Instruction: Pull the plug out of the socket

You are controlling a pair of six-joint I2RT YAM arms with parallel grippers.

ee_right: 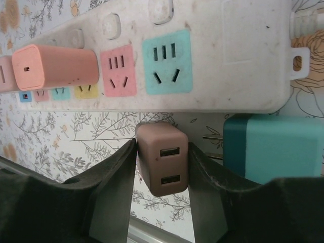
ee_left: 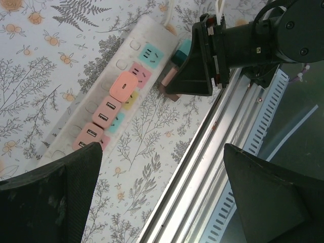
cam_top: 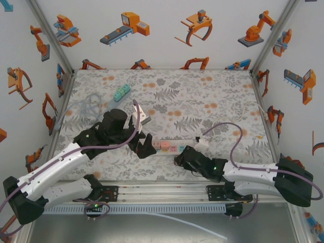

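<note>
One strip (ee_right: 228, 61), one brown plug (ee_right: 162, 157) (one teal (ee_right: 273, 152)).

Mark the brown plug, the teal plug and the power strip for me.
brown plug (ee_right: 163, 164), right wrist view, its USB-port face.
teal plug (ee_right: 273, 147), right wrist view, middle of its body.
power strip (ee_right: 238, 81), right wrist view, bare white casing.

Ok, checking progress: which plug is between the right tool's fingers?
The brown USB plug, off the strip; orange plug is socketed, teal plug lies loose.
</note>
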